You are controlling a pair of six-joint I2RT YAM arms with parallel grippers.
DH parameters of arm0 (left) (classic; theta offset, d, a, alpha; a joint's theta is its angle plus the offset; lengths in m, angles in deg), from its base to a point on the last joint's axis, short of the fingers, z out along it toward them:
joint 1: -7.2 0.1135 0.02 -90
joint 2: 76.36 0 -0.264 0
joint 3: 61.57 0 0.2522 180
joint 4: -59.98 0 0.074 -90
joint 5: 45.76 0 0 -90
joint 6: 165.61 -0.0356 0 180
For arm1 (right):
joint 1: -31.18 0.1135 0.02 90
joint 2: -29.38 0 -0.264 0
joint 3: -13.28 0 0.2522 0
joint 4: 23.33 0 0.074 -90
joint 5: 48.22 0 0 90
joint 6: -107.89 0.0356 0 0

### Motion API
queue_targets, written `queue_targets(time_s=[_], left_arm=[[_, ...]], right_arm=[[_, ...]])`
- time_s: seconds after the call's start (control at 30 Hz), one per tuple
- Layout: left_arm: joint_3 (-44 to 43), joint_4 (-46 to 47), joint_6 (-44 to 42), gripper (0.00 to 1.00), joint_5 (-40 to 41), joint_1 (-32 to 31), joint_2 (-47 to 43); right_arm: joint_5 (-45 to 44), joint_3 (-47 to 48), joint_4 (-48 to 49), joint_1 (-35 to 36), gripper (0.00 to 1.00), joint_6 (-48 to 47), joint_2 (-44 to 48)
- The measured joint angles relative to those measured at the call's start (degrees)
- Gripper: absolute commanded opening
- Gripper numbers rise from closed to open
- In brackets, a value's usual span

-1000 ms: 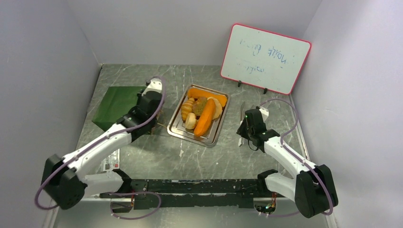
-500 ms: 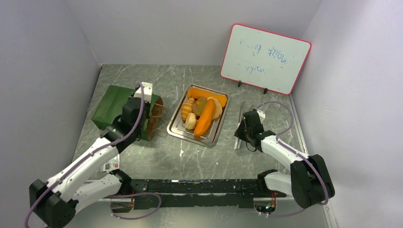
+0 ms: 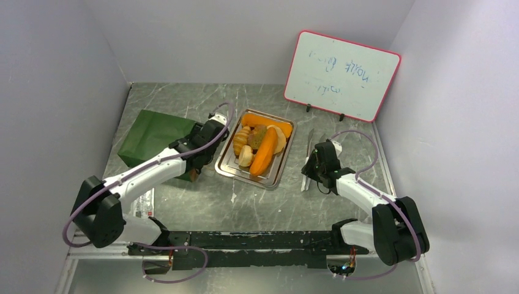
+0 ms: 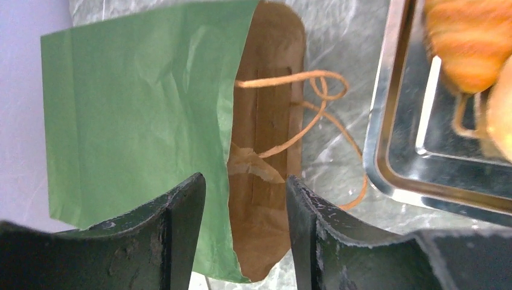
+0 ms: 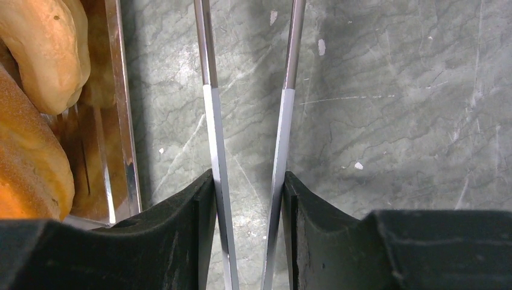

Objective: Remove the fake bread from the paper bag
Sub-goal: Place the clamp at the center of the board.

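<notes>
Beside the tray (image 3: 286, 156), the seemingly emptied paper bag (image 3: 153, 138) is released from the left gripper (image 4: 243, 187), now half-open and empty; tongs (image 5: 214, 121) are clamped in the right gripper (image 5: 247, 181).

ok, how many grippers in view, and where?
2. Left gripper hangs open at the paper bag's mouth, left of the tray. Right gripper is shut on metal tongs, right of the tray. None hidden.

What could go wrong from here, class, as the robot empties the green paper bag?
1. The dark green paper bag lies flat, its twisted brown handle looping toward the shiny metal tray; the left fingers might snag it and drag the bag.
2. The long metal tongs in the right fingers sit beside the tray and could bump its rim.
</notes>
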Motion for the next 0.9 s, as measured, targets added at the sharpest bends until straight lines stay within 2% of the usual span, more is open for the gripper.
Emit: queue_targets(time_s=[0.17, 0.4, 0.47, 0.57, 0.6, 0.9], left_arm=[[-1.6, -3.7, 1.7, 0.49, 3.6, 0.0, 5.2], [-1.6, -3.8, 1.9, 0.46, 10.5, 0.0, 9.5], [-1.7, -3.7, 1.9, 0.4, 12.7, 0.2, 11.2], [-1.9, -3.6, 2.2, 0.13, 15.3, 0.6, 14.0], [-1.9, -3.5, 2.1, 0.08, 15.8, 0.9, 14.4], [-1.7, 1.2, -0.8, 0.07, 18.1, 3.3, 13.2]], right_arm=[[0.6, 0.0, 0.0, -0.3, 0.41, -0.1, 0.0], [1.0, 0.0, 0.1, -0.5, 0.41, -0.1, 0.0], [1.0, 0.0, 0.2, -0.6, 0.4, 0.0, 0.1], [1.2, 0.0, 0.5, -0.6, 0.4, 0.0, 0.1], [1.3, -0.1, 0.7, -0.6, 0.4, 0.0, 0.1], [2.4, -1.0, 2.3, -1.0, 0.4, 0.0, 0.1]])
